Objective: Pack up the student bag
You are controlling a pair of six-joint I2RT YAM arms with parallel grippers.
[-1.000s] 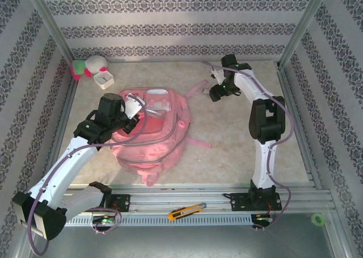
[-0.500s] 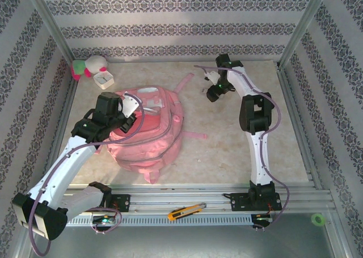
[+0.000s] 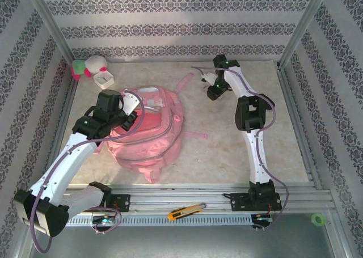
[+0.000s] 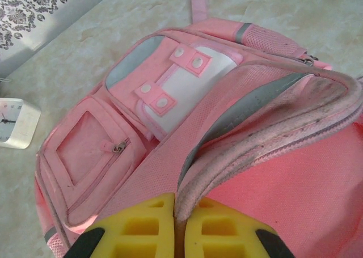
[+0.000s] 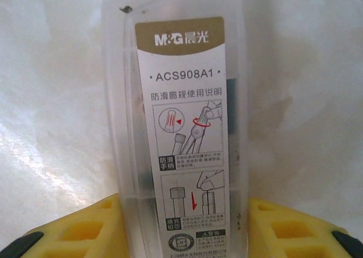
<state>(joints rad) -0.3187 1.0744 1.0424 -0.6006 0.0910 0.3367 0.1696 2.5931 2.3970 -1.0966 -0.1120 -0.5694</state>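
The student bag (image 3: 150, 139), a big soft pink backpack, lies left of centre on the table with its main opening gaping. My left gripper (image 3: 131, 113) is shut on the worn rim of that opening (image 4: 266, 139), and its yellow pads (image 4: 142, 224) pinch the fabric and hold it up. On the outside of the bag (image 4: 295, 184) I see a white and pink pocket with snaps. At the back of the table my right gripper (image 3: 207, 83) points down. Its pads (image 5: 278, 229) are closing in on both sides of a clear plastic compass case (image 5: 181, 99) with a printed label, which lies on the marble surface.
A pink-and-white plush toy (image 3: 91, 66) and a small white clock (image 3: 104, 78) sit in the back left corner; the clock (image 4: 16, 123) lies beside the bag. A yellow utility knife (image 3: 186, 211) rests on the front rail. Metal frame posts and patterned walls enclose the table.
My right arm reached further back and left over the case, and its jaws closed in on it. The left arm pulled the bag's rim slightly left; the bag shifted with it.
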